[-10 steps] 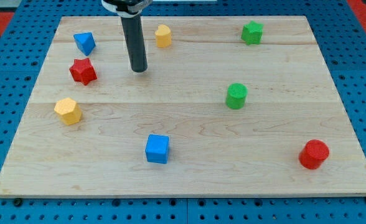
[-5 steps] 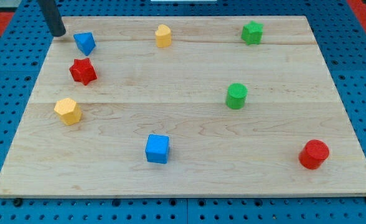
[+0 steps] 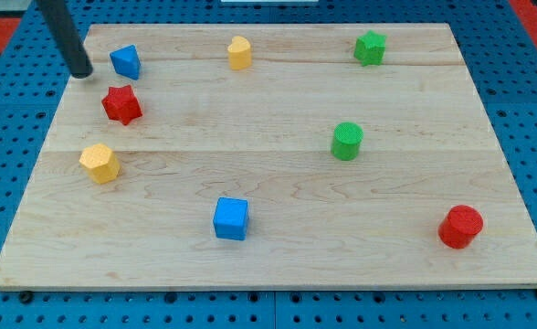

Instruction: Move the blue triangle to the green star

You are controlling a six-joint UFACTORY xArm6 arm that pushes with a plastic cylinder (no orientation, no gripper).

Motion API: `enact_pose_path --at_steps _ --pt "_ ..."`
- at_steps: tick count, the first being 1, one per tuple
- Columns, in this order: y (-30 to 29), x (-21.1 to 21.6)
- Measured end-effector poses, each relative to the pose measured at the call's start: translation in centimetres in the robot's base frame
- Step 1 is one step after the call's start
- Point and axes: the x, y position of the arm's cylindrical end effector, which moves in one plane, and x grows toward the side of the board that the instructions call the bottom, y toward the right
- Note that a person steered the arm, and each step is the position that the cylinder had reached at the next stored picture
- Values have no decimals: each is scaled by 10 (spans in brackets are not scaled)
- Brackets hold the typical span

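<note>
The blue triangle (image 3: 124, 61) lies near the top left corner of the wooden board (image 3: 278, 265). The green star (image 3: 370, 47) lies near the top right. My tip (image 3: 82, 72) rests on the board's left edge, just left of the blue triangle, a small gap apart from it. The dark rod rises up and left out of the view's top.
A red star (image 3: 121, 104) lies just below the blue triangle. Also on the board: a yellow hexagon (image 3: 99, 163), a yellow block (image 3: 239, 52) at the top, a green cylinder (image 3: 347, 141), a blue cube (image 3: 231, 218), a red cylinder (image 3: 459, 227).
My tip swept from the board's upper middle to its top left corner, then slid down a little beside the blue triangle. The blue triangle has turned and shifted slightly; the other blocks have stayed put.
</note>
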Motion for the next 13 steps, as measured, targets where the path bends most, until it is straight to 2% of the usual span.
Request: enact_pose_path --at_steps 1,2,3,4,5,7,9,11,13 --pt "27 -3" --pt "2 -27" --pt "1 -37" --pt "48 -13" --pt "76 -9" --pt "65 -22" --pt "145 1" --pt "207 4" --pt "208 -18"
